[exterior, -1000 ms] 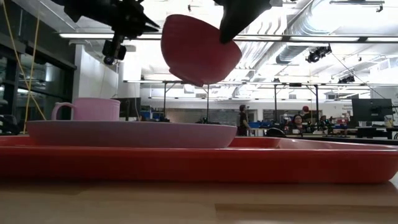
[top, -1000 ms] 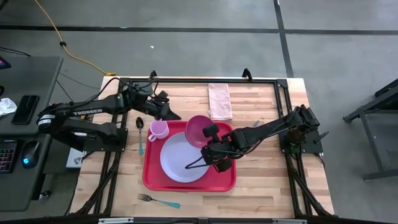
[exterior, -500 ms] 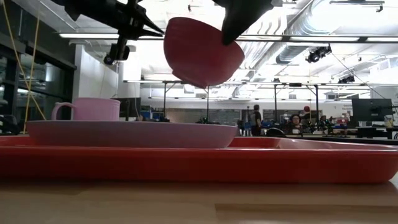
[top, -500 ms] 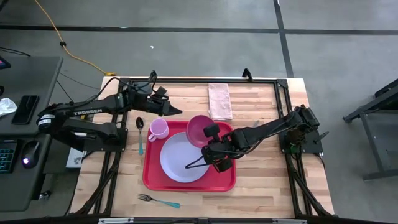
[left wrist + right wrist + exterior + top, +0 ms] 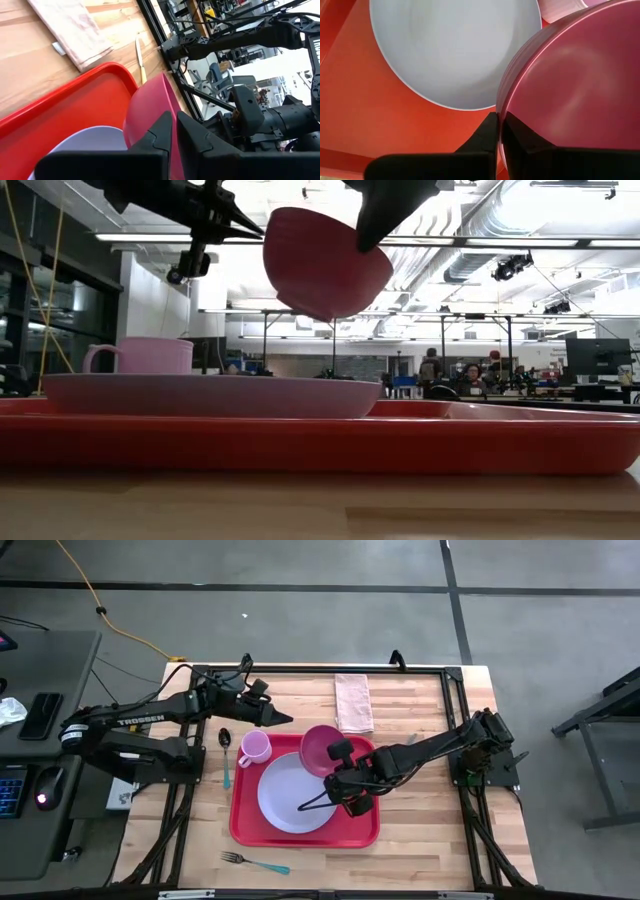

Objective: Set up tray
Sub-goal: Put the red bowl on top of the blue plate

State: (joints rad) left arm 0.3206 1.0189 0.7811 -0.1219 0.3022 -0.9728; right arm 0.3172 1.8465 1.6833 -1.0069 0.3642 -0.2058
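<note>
The red tray (image 5: 362,828) lies mid-table with the round lavender plate (image 5: 290,795) lying flat on it and a pink cup (image 5: 254,748) standing at its far left corner. My right gripper (image 5: 334,756) is shut on a magenta bowl (image 5: 318,744), held in the air over the tray's far edge. In the low view the bowl (image 5: 325,265) hangs tilted above the plate (image 5: 210,395). My left gripper (image 5: 286,719) is slightly open, empty, and hovers just beyond the cup. My right gripper pinches the bowl's rim (image 5: 506,111) between its two fingers, one inside the bowl and one outside. The fingers come from the table's right side, slanting down. The bowl is lifted clear of the tray and plate and sits tilted.
A folded beige napkin (image 5: 353,702) lies near the far edge. A spoon (image 5: 225,754) lies left of the tray, a fork (image 5: 254,863) near the front edge, and a knife (image 5: 139,59) right of the napkin. Bare wood shows right of the tray.
My left gripper drew back a little from the cup toward the far edge, then kept still. The bowl stayed in my right gripper's hold at nearly the same place.
</note>
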